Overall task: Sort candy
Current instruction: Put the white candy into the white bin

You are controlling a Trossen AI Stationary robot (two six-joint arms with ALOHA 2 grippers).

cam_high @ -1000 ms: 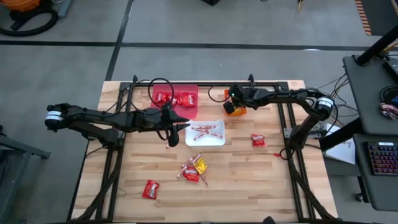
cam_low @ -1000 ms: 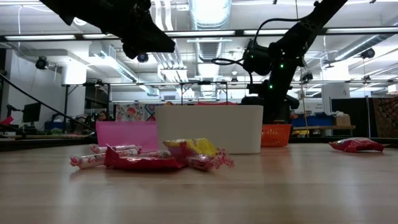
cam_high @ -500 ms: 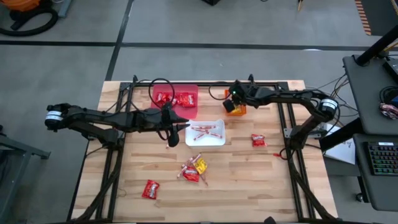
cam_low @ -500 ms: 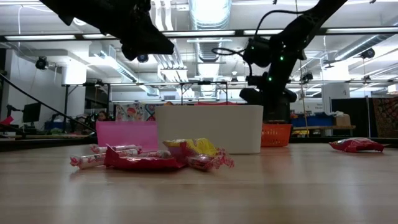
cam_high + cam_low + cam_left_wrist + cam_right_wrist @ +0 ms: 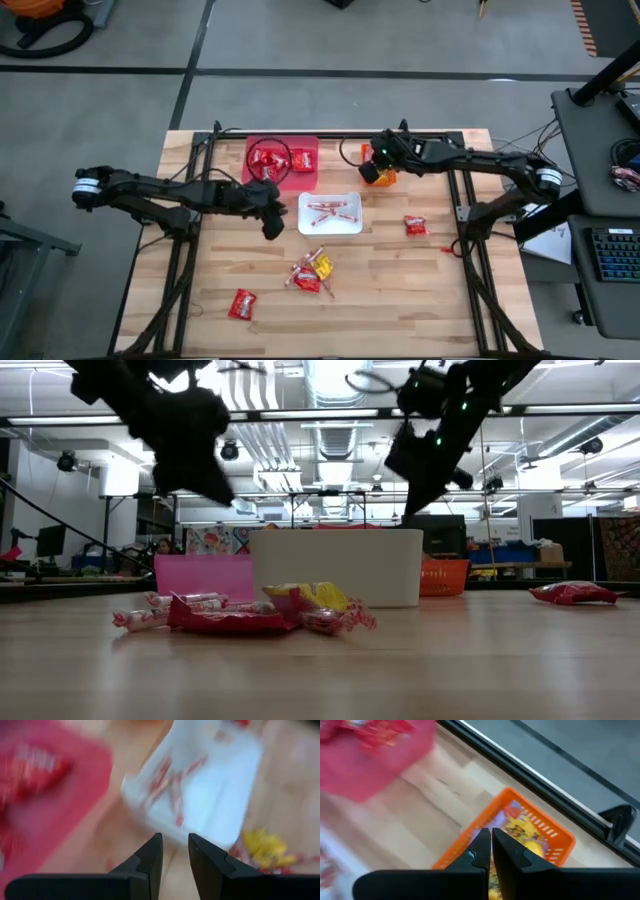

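sorting is part done: red packets lie in the pink-red bin (image 5: 283,158) at the table's (image 5: 400,290) far edge, sticks in the white bin (image 5: 331,214) at mid-table, yellow sweets in the orange bin (image 5: 380,176) beside it. candy left loose: a small pile (image 5: 310,272) of mixed sweets nearer the front edge, one red packet (image 5: 242,304) toward the front left corner, another red packet (image 5: 416,225) toward the right edge. the left gripper (image 5: 273,218) hangs just left of the white bin, its fingers (image 5: 150,857) a narrow gap apart with nothing between them, likely freed to fetch more. the right gripper (image 5: 490,841) sits above the orange bin, fingers pressed together and empty, probably having dropped its sweet there.
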